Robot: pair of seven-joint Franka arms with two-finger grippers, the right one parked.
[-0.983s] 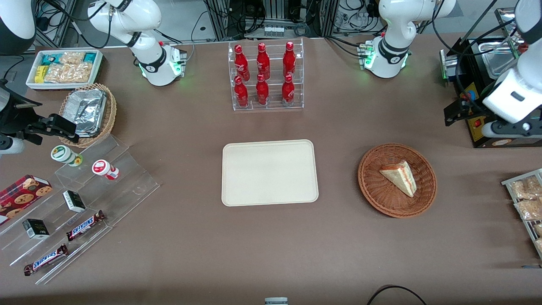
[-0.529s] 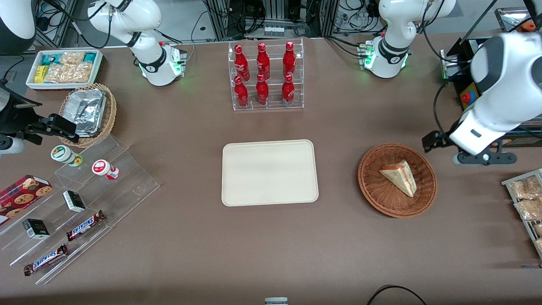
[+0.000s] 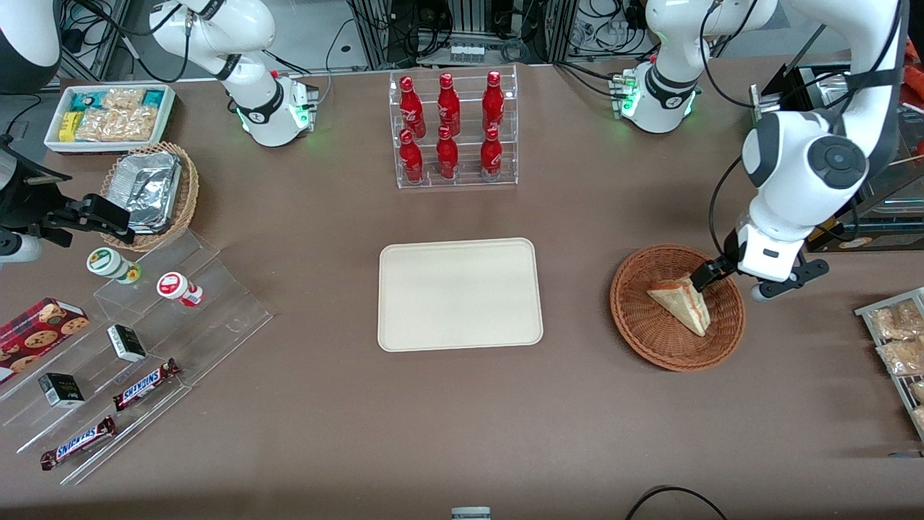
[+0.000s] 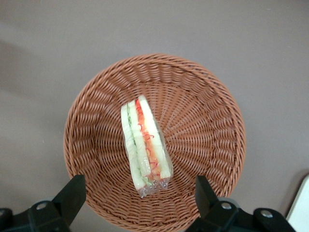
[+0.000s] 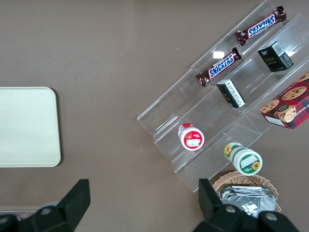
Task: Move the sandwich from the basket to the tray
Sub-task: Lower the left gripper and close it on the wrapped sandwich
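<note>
Gripper above the basket, fingers spread wide and holding nothing, straddling the sandwich's filling edge. Sandwich lying near basket's middle, wedge tip toward the table's front edge. Basket toward the working arm's end of the table, well apart from the tray at table centre.

Step in hand, judged: descent to grasp. Advice: keep fingers flanking the two bread faces, lower straight, stop short of the wicker, close gently; wrap looks slippery, bread soft.
</note>
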